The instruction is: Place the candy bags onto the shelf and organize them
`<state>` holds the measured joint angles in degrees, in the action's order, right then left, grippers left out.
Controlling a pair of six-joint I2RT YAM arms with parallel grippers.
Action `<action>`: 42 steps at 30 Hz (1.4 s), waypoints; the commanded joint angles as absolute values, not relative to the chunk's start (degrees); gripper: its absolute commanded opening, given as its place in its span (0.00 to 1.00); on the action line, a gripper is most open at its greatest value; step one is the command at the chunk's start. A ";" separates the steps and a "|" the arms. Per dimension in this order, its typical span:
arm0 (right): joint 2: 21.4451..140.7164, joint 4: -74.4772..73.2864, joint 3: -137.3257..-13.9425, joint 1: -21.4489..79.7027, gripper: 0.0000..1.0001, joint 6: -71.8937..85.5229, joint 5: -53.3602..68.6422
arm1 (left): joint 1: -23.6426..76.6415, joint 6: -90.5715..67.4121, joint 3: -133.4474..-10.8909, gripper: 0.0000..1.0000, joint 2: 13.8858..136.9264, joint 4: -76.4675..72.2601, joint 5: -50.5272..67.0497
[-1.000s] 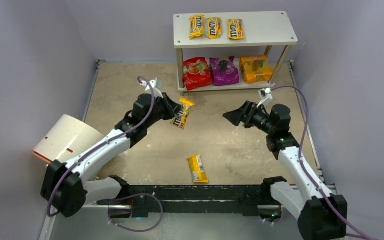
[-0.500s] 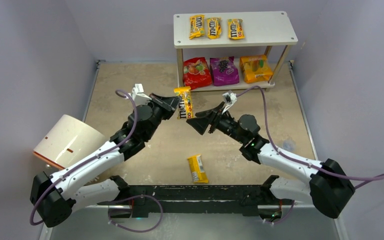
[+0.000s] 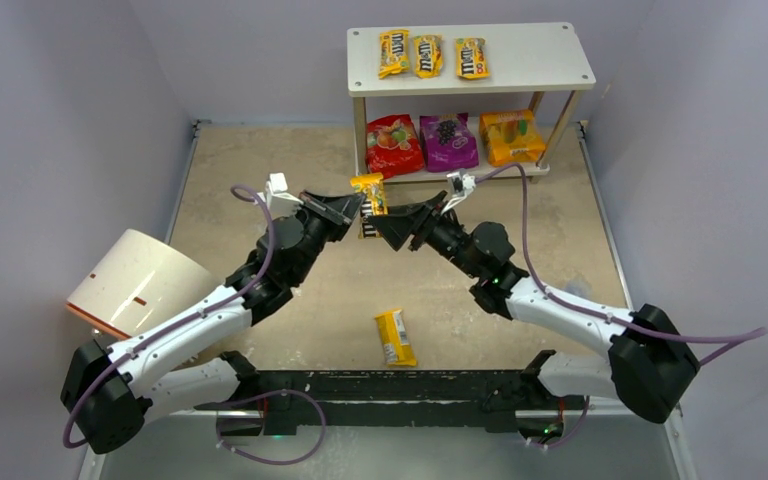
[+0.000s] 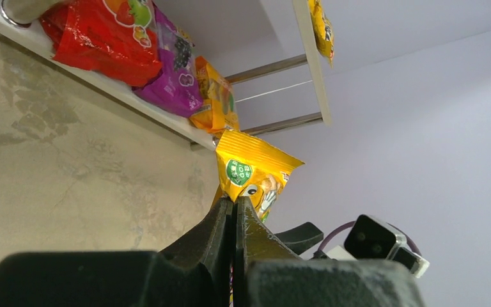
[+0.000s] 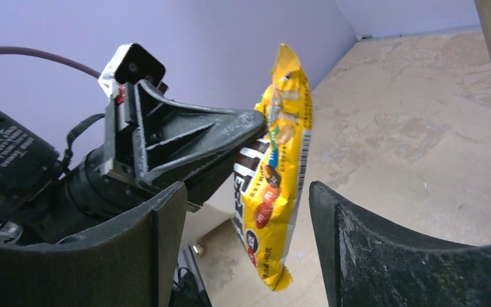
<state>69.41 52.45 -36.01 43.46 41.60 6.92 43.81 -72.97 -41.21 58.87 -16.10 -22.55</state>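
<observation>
Between the two arms, above the middle of the desk (image 3: 260,170), the left gripper (image 3: 358,207) (image 4: 234,201) is clamped on a yellow M&M's packet (image 3: 368,188) (image 4: 252,169) (image 5: 278,173). Its jaws are pressed together on the packet's upper part, near one side edge. The packet hangs roughly upright, clear of the desk, with its brown lettering and barcode showing in the right wrist view.

The right gripper (image 3: 388,222) (image 5: 246,192) faces it from the other side with its jaws apart. In the right wrist view the packet hangs in the gap between the two fingers (image 5: 160,243), and neither finger can be seen pressing on it.

A second M&M's packet (image 3: 395,337) lies flat on the desk nearer the arm bases, well apart from both grippers.

At the far edge stands the white two-tier shelf (image 3: 540,60). Three more M&M's packets (image 3: 426,55) lie side by side on the left part of its top tier. On the lower tier a red pouch (image 3: 394,146), a purple pouch (image 3: 448,141) and an orange pouch (image 3: 511,137) sit in a row, left to right.

A white cylinder (image 3: 135,282) with an orange rim lies on its side at the desk's left edge.
</observation>
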 commanded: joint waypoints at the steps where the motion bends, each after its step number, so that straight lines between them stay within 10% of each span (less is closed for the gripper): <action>1: 70.63 53.44 -39.44 43.79 0.70 41.97 5.03 | 44.06 -73.91 -40.91 0.00 57.79 -21.18 -21.98; 11: 72.48 52.27 -41.09 44.18 0.49 41.59 3.96 | 44.12 -72.75 -40.24 0.00 57.72 -21.88 -21.93; 17: 72.52 50.57 -42.19 44.21 0.12 41.42 2.40 | 44.12 -70.11 -40.44 0.00 58.26 -22.46 -21.56; 23: 67.07 36.58 -45.87 43.39 0.10 36.65 -0.33 | 44.12 -60.49 -42.36 0.80 55.01 -17.04 -26.82; 42: 87.86 -9.78 -104.51 1.18 0.12 21.42 20.66 | 42.32 -41.20 -39.08 0.96 50.88 7.01 -42.16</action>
